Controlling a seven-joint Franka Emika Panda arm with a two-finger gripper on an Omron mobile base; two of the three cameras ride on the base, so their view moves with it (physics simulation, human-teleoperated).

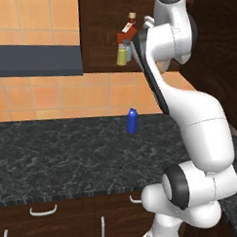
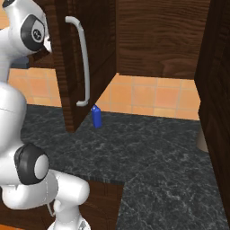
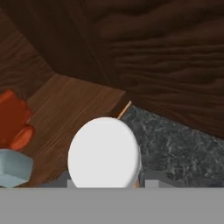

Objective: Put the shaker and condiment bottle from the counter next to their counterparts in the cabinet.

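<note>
the fingers (image 3: 105,186) grasp the condiment bottle (image 3: 104,153), cap toward the camera, above the cabinet shelf (image 3: 78,105), with the red leaf bottle (image 3: 13,118) to its side.

— Where does the arm (image 1: 188,123) stand?
— It rises from the lower right of the left base view, bending to the upper middle.
— And the gripper (image 3: 105,186)?
— Closed around a pale-capped bottle (image 3: 104,151).

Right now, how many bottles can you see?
3. A blue bottle stands on the counter, a red leaf-shaped bottle sits in the cabinet, and the gripper holds the white-capped condiment bottle by that shelf. More may hide behind the arm.
</note>
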